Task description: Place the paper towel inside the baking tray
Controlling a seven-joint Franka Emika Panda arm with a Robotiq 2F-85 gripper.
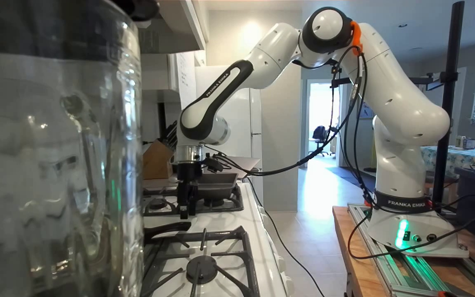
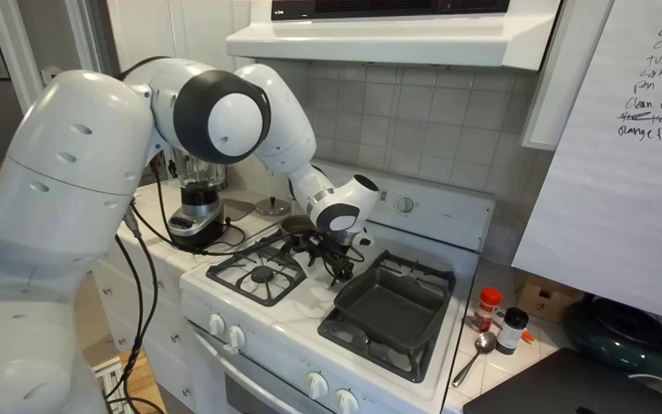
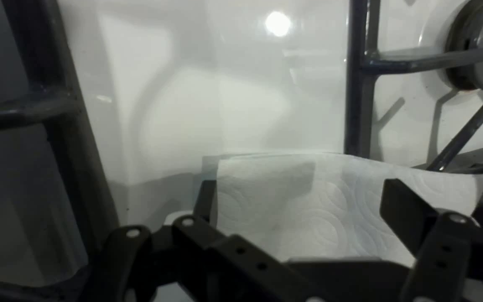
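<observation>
1. Paper towel (image 3: 287, 209): wrist view, lower centre running to lower right of the frame. White, curved embossing. Lies over the white stove top (image 3: 241, 96), its right part lapping a grate (image 3: 359, 92).
2. Pincer (image 3: 304, 205): fingers (image 3: 405, 214) well apart, towel showing between them. One stands at the towel's left edge, the other in front of its right part. Contact with the paper: can't tell.
3. Baking tray (image 2: 391, 305): in both exterior views. Dark, low rim, sitting on a burner grate (image 2: 420, 375). Pincer hangs just beside it. Towel is outside it.
4. Arm (image 1: 402, 95): in both exterior views. Base (image 1: 421, 231) with green light at lower right in an exterior view; links arch across the top, drop to the pincer left of centre.
5. Small pan (image 2: 298, 224): near centre in an exterior view, just beside the arm. Blender (image 2: 196, 218): left of centre.
6. Bench (image 2: 495, 368): lower right in an exterior view. Spoon (image 2: 483, 344), red-capped jar (image 2: 485, 313), black-capped jar (image 2: 512, 333) near each other.
7. Knife block (image 1: 158, 161): left of centre in an exterior view, handles up.
</observation>
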